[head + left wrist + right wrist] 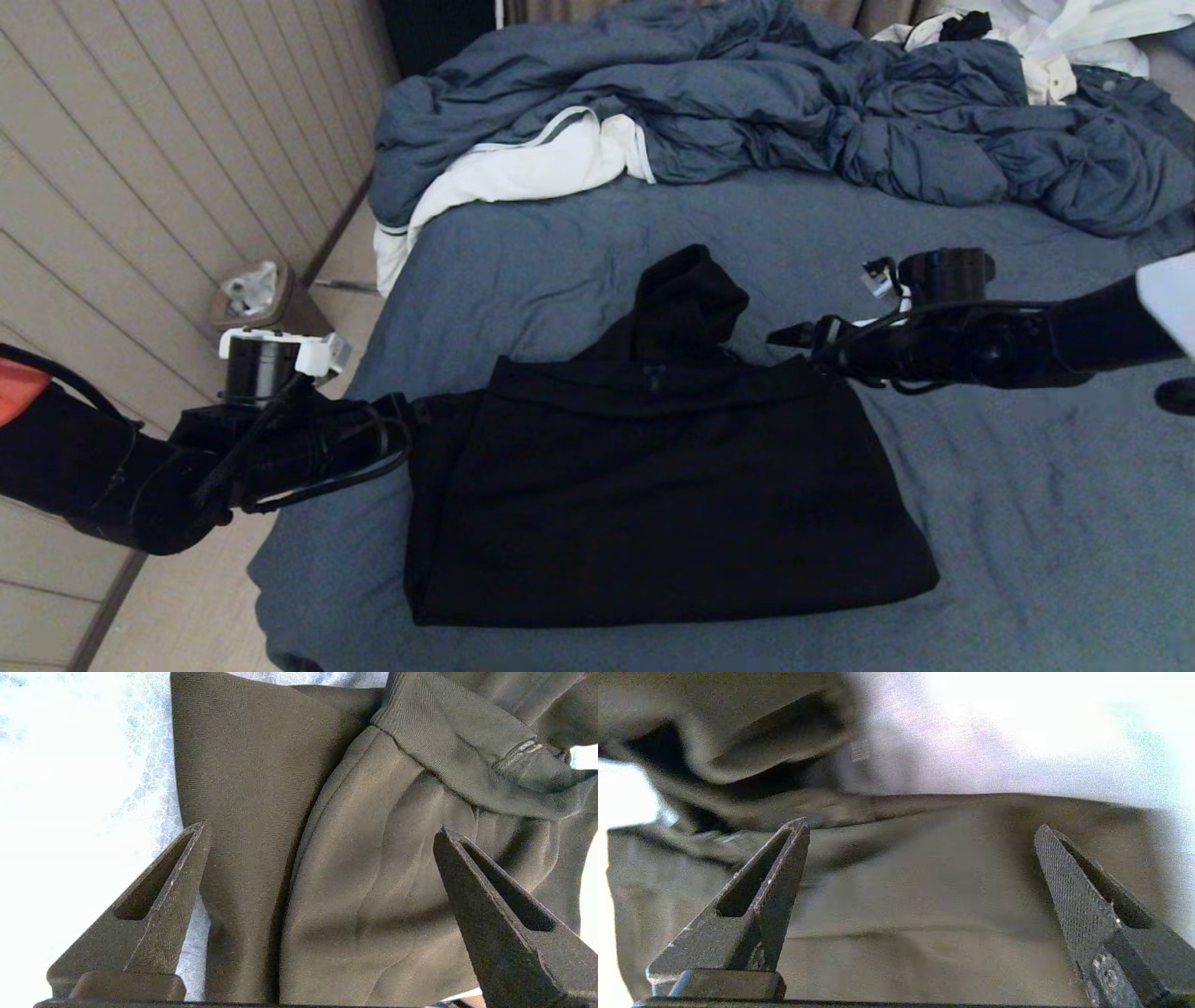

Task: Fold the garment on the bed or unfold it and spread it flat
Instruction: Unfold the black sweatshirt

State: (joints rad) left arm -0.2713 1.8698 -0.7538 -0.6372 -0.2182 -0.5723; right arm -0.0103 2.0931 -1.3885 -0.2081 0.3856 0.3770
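Blue-grey sheeting covers the bed (1027, 485), with a rumpled duvet (794, 103) heaped toward twelve o'clock and white clothing (1074, 37) at about one o'clock. At the centre of the mattress lies the garment (653, 485), a black hoodie folded into a rough rectangle, its hood poking out toward twelve. The left gripper (322, 833) sits at the fold's nine o'clock edge, fingers spread wide over the fabric, clamping nothing. The right gripper (922, 828) hovers at the garment's two o'clock corner, fingers likewise wide apart and empty. A small bin (257, 299) stands on the floor at nine o'clock.
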